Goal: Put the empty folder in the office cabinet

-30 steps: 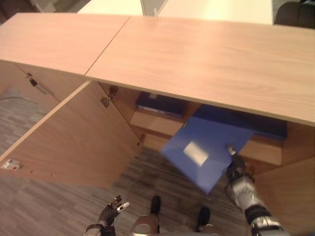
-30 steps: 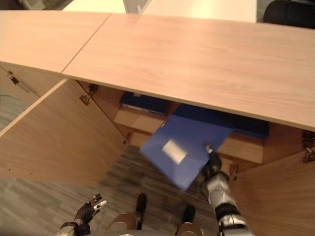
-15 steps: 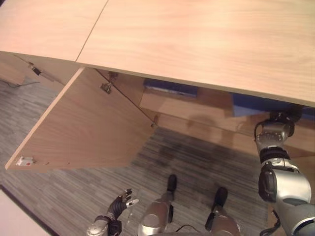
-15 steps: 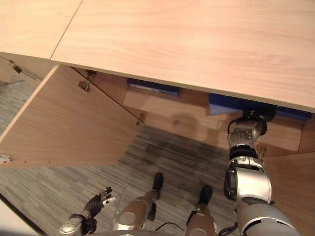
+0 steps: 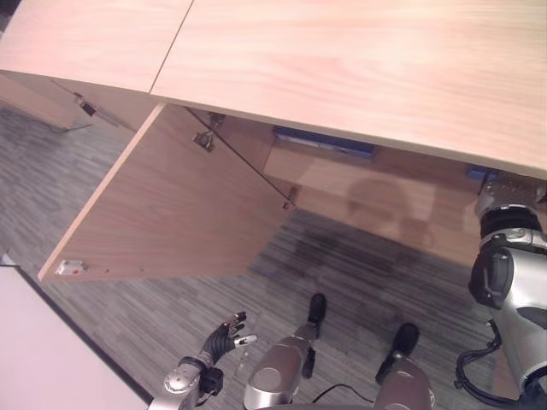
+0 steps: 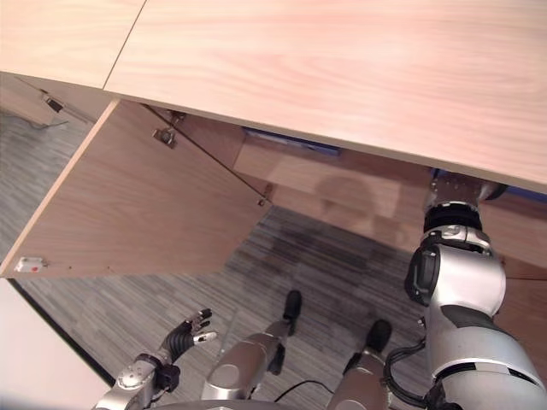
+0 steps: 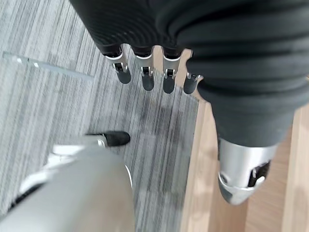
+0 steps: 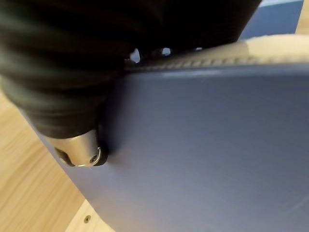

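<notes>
Right hand [image 8: 72,96] reaches under the cabinet top [image 5: 359,60], thumb against blue folder [image 8: 207,154] (grip unclear); left hand [image 5: 224,335] hangs open.

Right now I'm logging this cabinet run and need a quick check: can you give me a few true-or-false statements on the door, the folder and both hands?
1. The cabinet door is shut. False: it stands open.
2. The right hand is against the blue folder. True.
3. The left hand holds a folder. False: it hangs with relaxed fingers over the grey carpet.
4. The right arm reaches under the cabinet top. True.
</notes>
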You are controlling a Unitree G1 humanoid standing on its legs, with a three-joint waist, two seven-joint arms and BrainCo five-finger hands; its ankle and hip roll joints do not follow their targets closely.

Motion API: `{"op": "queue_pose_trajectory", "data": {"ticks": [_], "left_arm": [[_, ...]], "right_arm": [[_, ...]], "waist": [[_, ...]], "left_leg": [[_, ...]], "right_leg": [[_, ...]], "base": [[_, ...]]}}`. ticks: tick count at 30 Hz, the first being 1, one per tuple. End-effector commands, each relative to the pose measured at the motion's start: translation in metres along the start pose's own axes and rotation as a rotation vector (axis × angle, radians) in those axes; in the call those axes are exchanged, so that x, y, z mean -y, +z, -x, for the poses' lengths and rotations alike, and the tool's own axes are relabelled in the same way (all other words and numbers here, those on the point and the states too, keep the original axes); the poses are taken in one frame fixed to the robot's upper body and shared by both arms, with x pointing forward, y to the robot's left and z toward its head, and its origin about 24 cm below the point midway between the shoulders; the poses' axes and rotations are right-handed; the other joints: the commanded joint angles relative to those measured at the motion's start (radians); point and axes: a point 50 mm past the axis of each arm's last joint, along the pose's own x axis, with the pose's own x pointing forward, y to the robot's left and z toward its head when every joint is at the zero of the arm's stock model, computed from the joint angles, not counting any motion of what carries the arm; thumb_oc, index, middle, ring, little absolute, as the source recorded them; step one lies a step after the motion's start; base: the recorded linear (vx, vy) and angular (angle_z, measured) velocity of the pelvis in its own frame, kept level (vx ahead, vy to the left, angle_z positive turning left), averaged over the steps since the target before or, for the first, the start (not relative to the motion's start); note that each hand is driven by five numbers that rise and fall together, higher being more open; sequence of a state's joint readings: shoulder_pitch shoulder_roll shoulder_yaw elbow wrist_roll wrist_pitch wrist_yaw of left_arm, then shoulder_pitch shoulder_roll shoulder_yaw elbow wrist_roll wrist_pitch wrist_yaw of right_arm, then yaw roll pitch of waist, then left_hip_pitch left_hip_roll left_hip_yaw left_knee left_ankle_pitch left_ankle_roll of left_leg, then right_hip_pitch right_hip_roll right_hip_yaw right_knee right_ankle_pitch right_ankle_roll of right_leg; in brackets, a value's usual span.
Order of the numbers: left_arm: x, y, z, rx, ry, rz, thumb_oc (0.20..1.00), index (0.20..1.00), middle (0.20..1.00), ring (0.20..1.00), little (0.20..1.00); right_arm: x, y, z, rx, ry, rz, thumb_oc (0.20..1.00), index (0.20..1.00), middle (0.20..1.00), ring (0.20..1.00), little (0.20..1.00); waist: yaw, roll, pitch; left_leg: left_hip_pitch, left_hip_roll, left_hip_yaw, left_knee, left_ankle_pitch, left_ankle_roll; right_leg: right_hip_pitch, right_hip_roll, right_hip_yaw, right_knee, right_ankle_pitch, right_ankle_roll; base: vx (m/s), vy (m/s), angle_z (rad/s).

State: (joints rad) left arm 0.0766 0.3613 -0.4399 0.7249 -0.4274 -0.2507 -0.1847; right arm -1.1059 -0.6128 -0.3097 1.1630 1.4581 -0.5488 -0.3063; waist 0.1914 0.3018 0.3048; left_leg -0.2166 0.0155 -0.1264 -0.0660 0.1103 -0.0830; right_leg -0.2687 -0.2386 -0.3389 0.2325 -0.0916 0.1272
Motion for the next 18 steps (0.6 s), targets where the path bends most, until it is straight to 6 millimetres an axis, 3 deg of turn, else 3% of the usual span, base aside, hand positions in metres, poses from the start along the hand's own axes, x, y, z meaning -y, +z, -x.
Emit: {"op": "queue_pose_trajectory", "data": {"ticks": [1,7,16,17,18], "left_arm": [[-0.008,0.012,0.000,0.049,-0.012,-0.036,1.000,1.000,1.000,1.000,1.000],[-0.008,0.020,-0.001,0.076,-0.024,-0.047,1.000,1.000,1.000,1.000,1.000],[-0.013,0.037,-0.001,0.139,-0.017,-0.029,1.000,1.000,1.000,1.000,1.000],[-0.013,0.037,-0.001,0.140,-0.024,-0.032,1.000,1.000,1.000,1.000,1.000],[-0.014,0.037,-0.001,0.142,-0.025,-0.031,1.000,1.000,1.000,1.000,1.000]], "right_arm": [[-0.046,0.027,-0.003,0.096,0.154,0.038,0.200,0.200,0.200,0.200,0.200],[-0.057,0.035,-0.004,0.115,0.165,0.055,0.200,0.200,0.200,0.200,0.200],[-0.086,0.068,-0.007,0.208,0.219,0.069,0.200,0.200,0.200,0.200,0.200],[-0.090,0.075,-0.007,0.227,0.229,0.047,0.200,0.200,0.200,0.200,0.200],[-0.092,0.080,-0.007,0.238,0.232,0.037,0.200,0.200,0.200,0.200,0.200]], "waist": [[0.039,-0.001,-0.018],[0.044,0.018,0.007],[0.035,0.034,0.044],[0.026,0.032,0.041],[0.026,0.034,0.045]], "left_leg": [[-0.037,0.001,0.007,0.064,-0.076,0.004],[-0.106,-0.009,0.004,0.118,-0.086,0.000],[-0.288,-0.045,0.025,0.257,-0.123,-0.008],[-0.297,-0.048,0.027,0.261,-0.145,-0.010],[-0.312,-0.049,0.035,0.266,-0.132,-0.009]], "right_leg": [[-0.083,0.000,0.097,0.135,-0.091,0.021],[-0.160,-0.011,0.106,0.202,-0.108,0.017],[-0.360,-0.028,0.154,0.356,-0.147,0.000],[-0.387,-0.027,0.179,0.380,-0.170,0.003],[-0.407,-0.031,0.176,0.383,-0.151,-0.002]], "base": [[-0.01,0.009,0.06],[-0.02,-0.006,0.07],[0.00,-0.009,0.06],[0.03,0.028,-0.11],[0.13,-0.005,-0.07]]}}
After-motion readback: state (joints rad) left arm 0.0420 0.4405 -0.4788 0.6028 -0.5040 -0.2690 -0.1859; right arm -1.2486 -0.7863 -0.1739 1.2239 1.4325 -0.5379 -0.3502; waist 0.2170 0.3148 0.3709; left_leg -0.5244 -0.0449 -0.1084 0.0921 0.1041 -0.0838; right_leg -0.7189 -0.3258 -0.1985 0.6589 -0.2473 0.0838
